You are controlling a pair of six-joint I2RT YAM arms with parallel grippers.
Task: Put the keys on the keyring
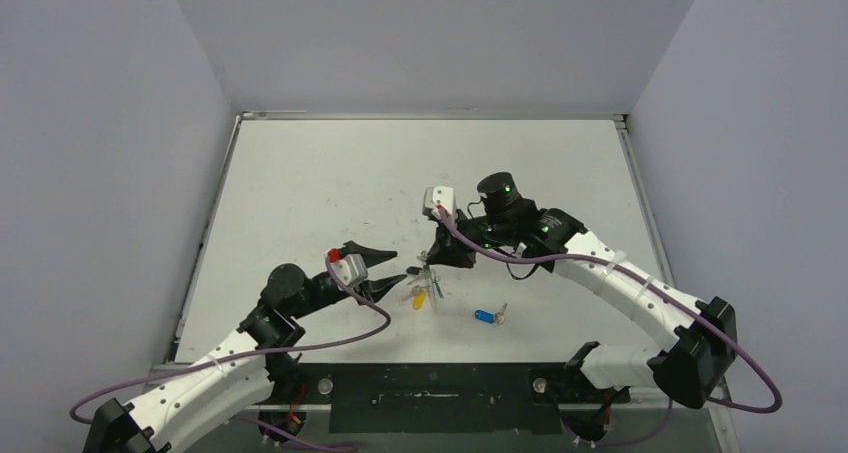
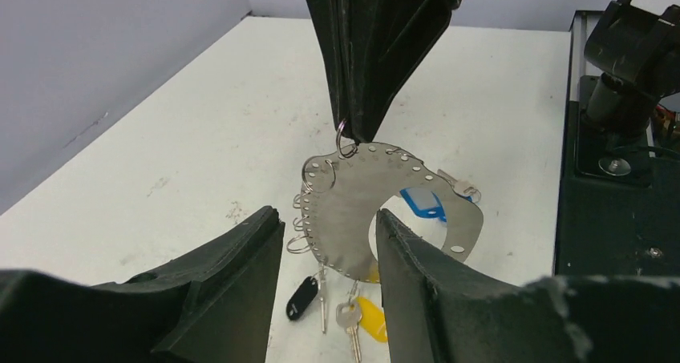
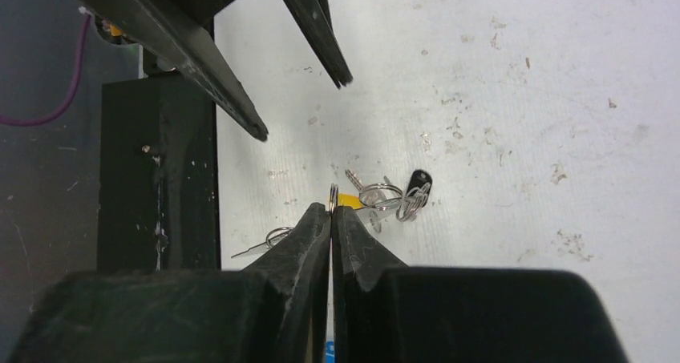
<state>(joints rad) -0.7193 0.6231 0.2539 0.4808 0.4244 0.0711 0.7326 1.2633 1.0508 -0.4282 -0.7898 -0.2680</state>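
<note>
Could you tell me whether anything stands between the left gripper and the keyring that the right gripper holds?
Nothing visible does. The keyring hangs just beyond the fingertips of the open left gripper, with only air between them. The right gripper holds it at the top, from above, clear of that path.

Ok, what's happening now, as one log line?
right gripper: shut on keyring, held upright | left gripper: open, facing it | yellow key, black key: at its lower edge | blue-tagged key: on table
</note>
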